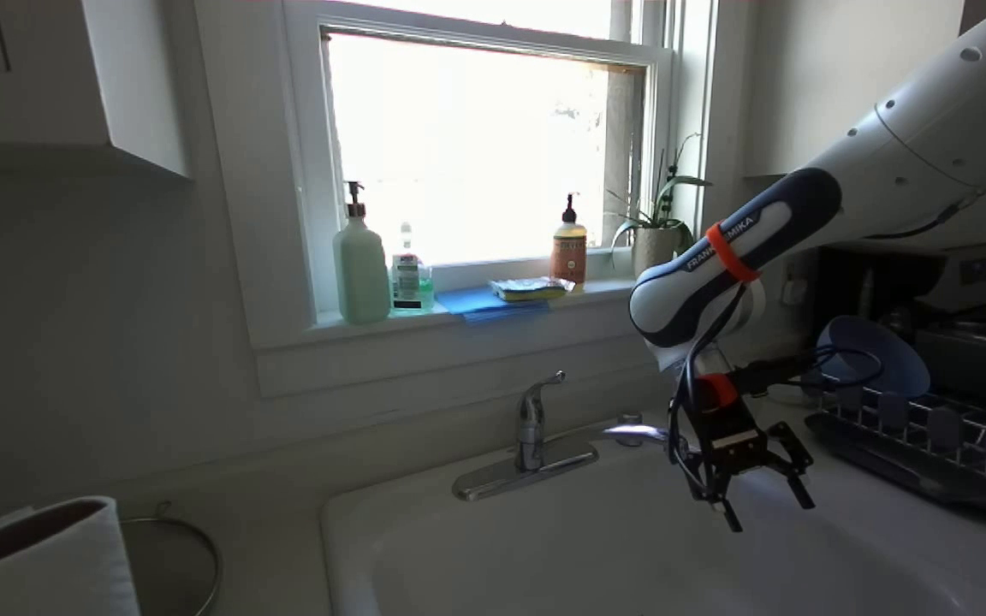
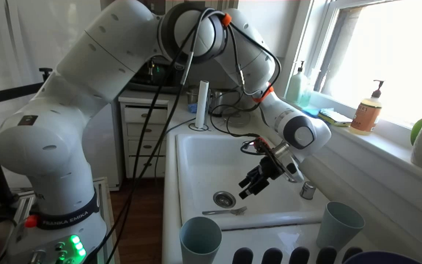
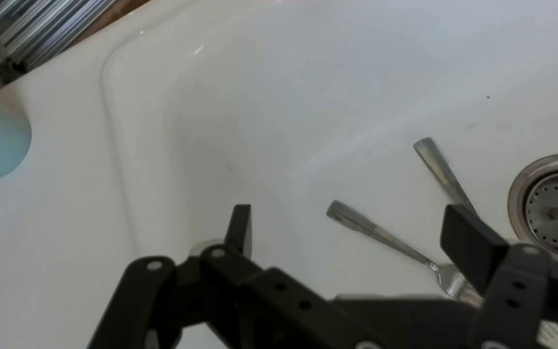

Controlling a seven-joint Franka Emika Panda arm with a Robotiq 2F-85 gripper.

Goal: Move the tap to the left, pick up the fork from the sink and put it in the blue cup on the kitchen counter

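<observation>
Hanging over the sink (image 2: 211, 168), the end effector (image 1: 769, 511) has its fingers wide apart. The fork (image 3: 396, 244) lies in the sink on a slant; in the wrist view, its handle points up-left, its prongs down-right.

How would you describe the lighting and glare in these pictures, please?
In both exterior views, the window is blown out to white; in an exterior view, the sink looks dim and grey; in the wrist view, small glints show on the sink, and the gripper looks dark.
</observation>
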